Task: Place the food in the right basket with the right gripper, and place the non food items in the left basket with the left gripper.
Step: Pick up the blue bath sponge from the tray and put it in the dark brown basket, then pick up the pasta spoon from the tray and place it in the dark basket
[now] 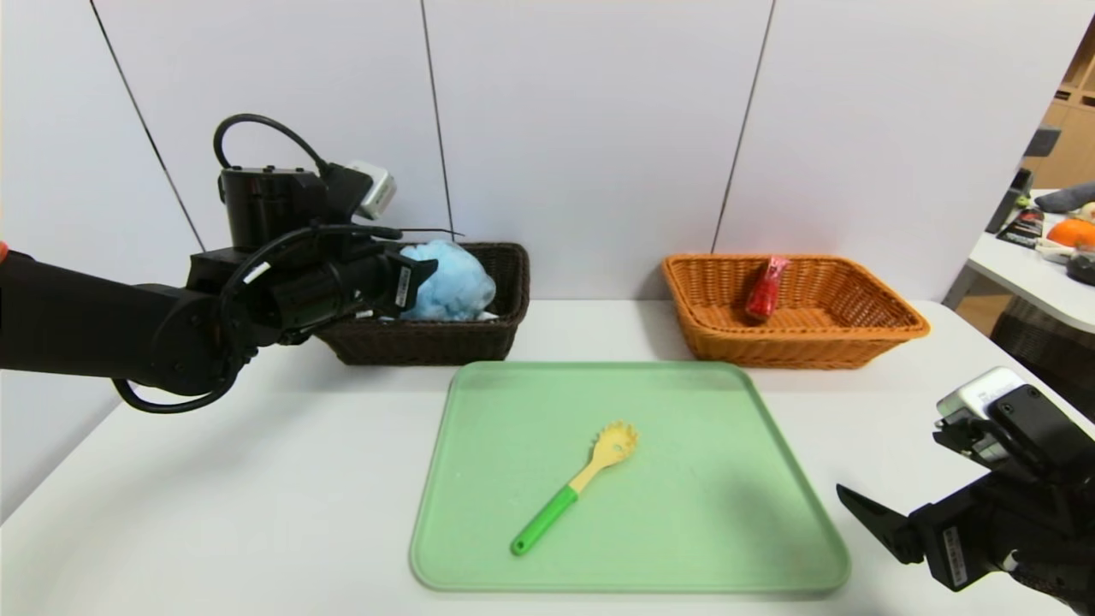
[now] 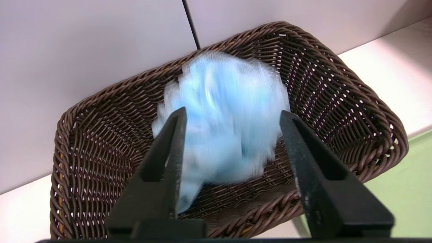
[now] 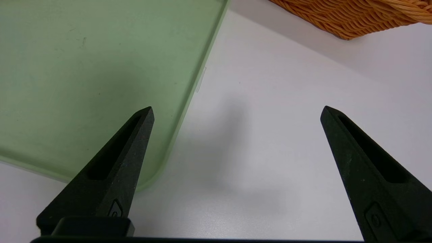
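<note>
My left gripper (image 1: 423,275) (image 2: 233,111) hangs over the dark brown left basket (image 1: 428,342) (image 2: 371,111), its jaws spread open. A fluffy blue bath puff (image 1: 452,287) (image 2: 222,98) shows blurred between and beyond the fingers, in the mouth of that basket. A yellow pasta spoon with a green handle (image 1: 571,489) lies on the green tray (image 1: 701,530). A red food packet (image 1: 764,291) leans inside the orange right basket (image 1: 800,346) (image 3: 354,17). My right gripper (image 1: 868,518) (image 3: 237,108) stands open and empty above the table beside the tray's right front corner (image 3: 101,84).
Both baskets stand against the white back wall behind the tray. A second table with clutter (image 1: 1052,248) stands off to the far right. Bare white tabletop (image 1: 214,479) lies to the left of the tray.
</note>
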Robot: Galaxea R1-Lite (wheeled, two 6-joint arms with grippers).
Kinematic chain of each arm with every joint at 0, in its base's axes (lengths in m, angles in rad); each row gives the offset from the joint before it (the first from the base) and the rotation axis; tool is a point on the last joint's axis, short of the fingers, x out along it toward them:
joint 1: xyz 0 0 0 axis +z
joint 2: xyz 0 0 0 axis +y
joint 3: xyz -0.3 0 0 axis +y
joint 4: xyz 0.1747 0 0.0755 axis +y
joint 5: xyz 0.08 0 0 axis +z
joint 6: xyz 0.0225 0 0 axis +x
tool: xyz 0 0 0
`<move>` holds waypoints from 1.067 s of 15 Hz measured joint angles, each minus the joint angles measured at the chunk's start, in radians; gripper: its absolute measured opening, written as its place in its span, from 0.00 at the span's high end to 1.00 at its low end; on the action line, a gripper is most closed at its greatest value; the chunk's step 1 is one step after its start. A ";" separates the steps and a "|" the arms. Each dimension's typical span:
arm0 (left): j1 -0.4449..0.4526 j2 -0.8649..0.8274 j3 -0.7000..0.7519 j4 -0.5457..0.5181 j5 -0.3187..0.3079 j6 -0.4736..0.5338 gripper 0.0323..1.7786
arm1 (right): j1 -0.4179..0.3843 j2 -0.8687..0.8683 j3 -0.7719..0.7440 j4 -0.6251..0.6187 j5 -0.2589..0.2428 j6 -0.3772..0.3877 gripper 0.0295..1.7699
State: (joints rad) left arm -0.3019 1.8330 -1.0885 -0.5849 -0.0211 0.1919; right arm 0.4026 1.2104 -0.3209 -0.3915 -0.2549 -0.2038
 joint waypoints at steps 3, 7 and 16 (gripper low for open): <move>-0.019 -0.044 0.006 0.004 0.000 0.000 0.31 | 0.000 -0.001 0.000 0.000 0.000 -0.002 0.04; -0.167 -0.162 0.080 0.019 0.001 0.000 0.20 | 0.001 -0.003 0.003 0.000 0.000 -0.003 0.04; -0.495 -0.287 0.363 0.045 0.059 -0.003 0.09 | 0.001 -0.010 0.007 0.000 0.000 -0.006 0.04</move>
State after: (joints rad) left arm -0.7970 1.5457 -0.7260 -0.5396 0.0379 0.1889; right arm 0.4034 1.2002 -0.3136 -0.3915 -0.2545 -0.2100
